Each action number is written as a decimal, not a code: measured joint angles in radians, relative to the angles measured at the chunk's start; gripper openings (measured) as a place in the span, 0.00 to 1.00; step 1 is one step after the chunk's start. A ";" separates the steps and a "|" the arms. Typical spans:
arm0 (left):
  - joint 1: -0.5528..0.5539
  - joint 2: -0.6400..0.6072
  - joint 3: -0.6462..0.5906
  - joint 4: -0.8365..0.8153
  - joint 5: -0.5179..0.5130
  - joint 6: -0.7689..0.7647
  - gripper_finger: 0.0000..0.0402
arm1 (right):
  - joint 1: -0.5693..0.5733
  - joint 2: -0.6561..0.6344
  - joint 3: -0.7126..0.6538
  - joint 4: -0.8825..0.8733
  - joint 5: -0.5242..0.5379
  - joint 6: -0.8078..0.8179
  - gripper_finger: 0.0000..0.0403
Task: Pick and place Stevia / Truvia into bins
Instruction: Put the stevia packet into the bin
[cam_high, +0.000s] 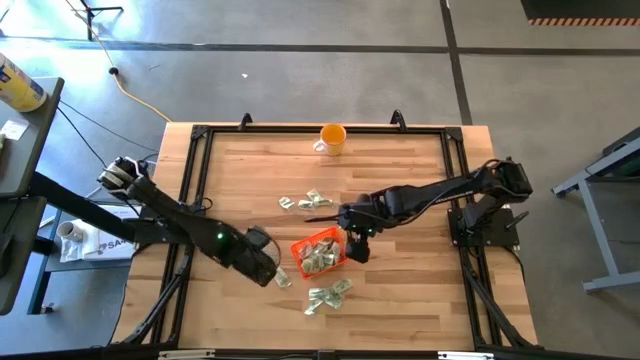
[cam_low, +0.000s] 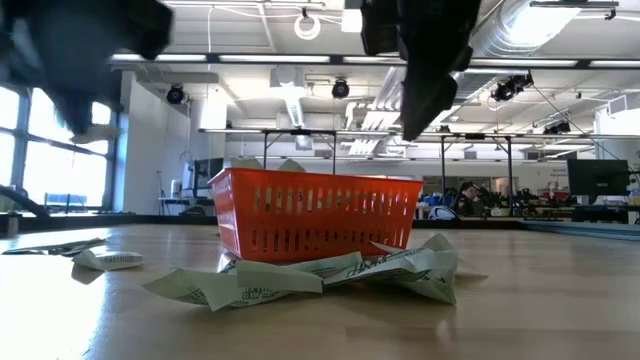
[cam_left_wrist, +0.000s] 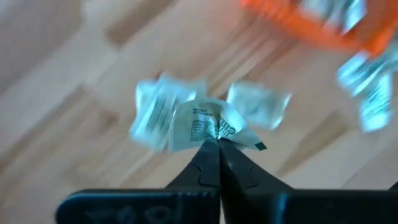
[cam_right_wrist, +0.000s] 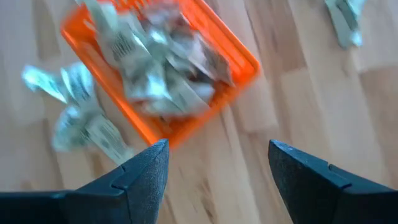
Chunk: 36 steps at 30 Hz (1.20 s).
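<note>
The orange tray (cam_high: 320, 252) sits mid-table with several pale green and white sachets inside (cam_right_wrist: 155, 74). More sachets lie flat on the wood: a cluster on the tray's far side (cam_high: 308, 201), a heap at its near side (cam_high: 328, 294) (cam_low: 320, 275), and a few by my left gripper (cam_left_wrist: 258, 102). My left gripper (cam_high: 270, 268) (cam_left_wrist: 217, 142) is just left of the tray, shut on one sachet (cam_left_wrist: 202, 124). My right gripper (cam_high: 355, 246) (cam_right_wrist: 217, 155) hovers open at the tray's right edge (cam_right_wrist: 245, 59), touching nothing. My left gripper pinches one sachet between its two fingers, by the sachet's edge (cam_left_wrist: 214, 137). The sachet stands out beyond the fingertips and is crumpled. It looks raised above the other sachets on the table (cam_left_wrist: 155, 109).
A round orange mug with a white handle (cam_high: 332, 138) stands near the table's far edge. A black frame (cam_high: 200, 135) runs around the wooden table. Bare wood lies to the right of the tray (cam_high: 420, 270) and along the near left (cam_high: 200, 310).
</note>
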 joint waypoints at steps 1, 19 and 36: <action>0.018 0.001 0.005 0.025 -0.019 0.041 0.05 | -0.004 -0.005 0.000 -0.025 0.000 -0.011 0.65; 0.318 0.163 -0.030 0.489 0.216 0.486 0.34 | -0.036 -0.013 0.000 -0.160 -0.014 -0.170 0.65; -0.043 -0.184 0.001 0.009 -0.083 0.006 0.58 | -0.318 0.255 0.001 0.318 -0.056 -0.512 0.65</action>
